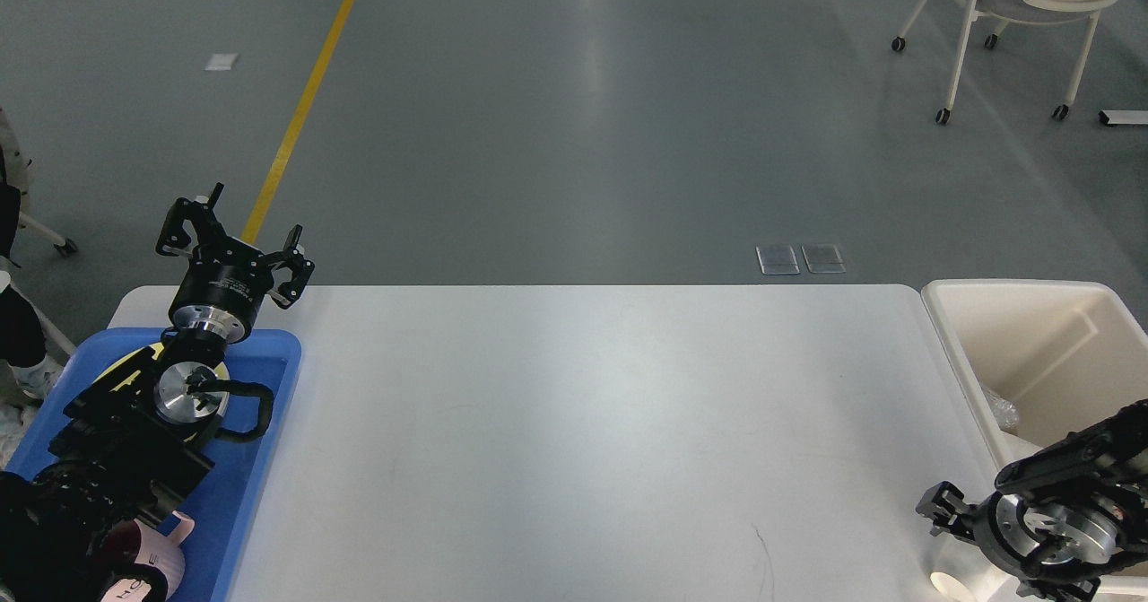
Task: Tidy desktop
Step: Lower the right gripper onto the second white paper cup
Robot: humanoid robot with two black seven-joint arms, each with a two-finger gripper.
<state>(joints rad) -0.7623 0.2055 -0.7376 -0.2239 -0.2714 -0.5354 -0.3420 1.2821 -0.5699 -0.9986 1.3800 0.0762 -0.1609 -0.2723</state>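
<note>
White paper cup rim [949,583] at the near right table [574,423] edge sits under my right end effector [942,514], positioned for pickup; fingers are open. Left end effector [235,245], fingers spread and empty, parks above the blue tray [269,423]
</note>
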